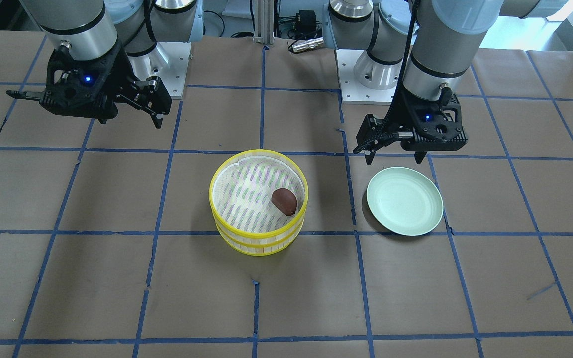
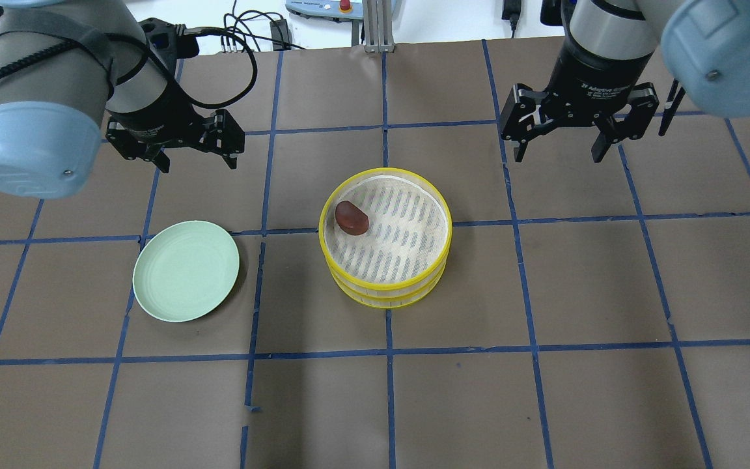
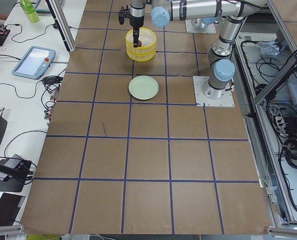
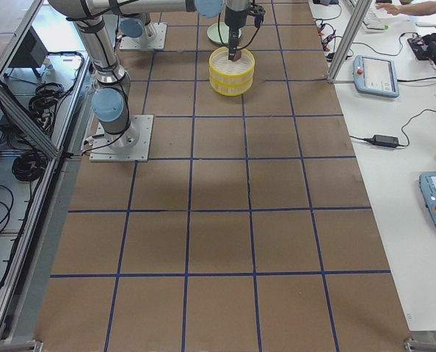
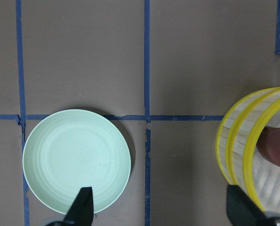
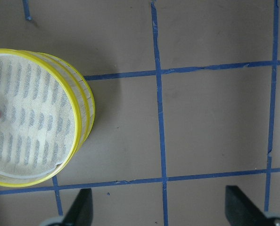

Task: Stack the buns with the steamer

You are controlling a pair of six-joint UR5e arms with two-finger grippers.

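The dark reddish-brown bun [image 2: 351, 217] lay on the top tier of the two-tier steamer [image 2: 385, 286] at mid-counter [image 2: 544, 404], close to the rim on the side facing the pale green plate [image 2: 186, 270]. The left jaws hung above the counter beside the plate's edge, spread wide and holding nothing. The right jaws hung just as wide and unladen on the steamer's other side, well apart from it.

We judged the left jaws the nearer pair. The bun lay off to their side, beyond the strip of counter between plate and steamer. Its long axis ran slantwise to the blue tape grid [image 2: 388, 352], so we reckoned a grasp across its short width would call for a turn of the wrist.

No white bun showed in any of our views, and we could not tell whether the lower tier hid one.

The bun looked smooth, matte and egg-shaped. The steamer had pale slatted walls banded in bright yellow and a white liner [image 2: 401, 247] marked with rows of dark dashes. The plate was smooth and shallow with faint rings, and no bun showed on it. Brown paper covered the counter.
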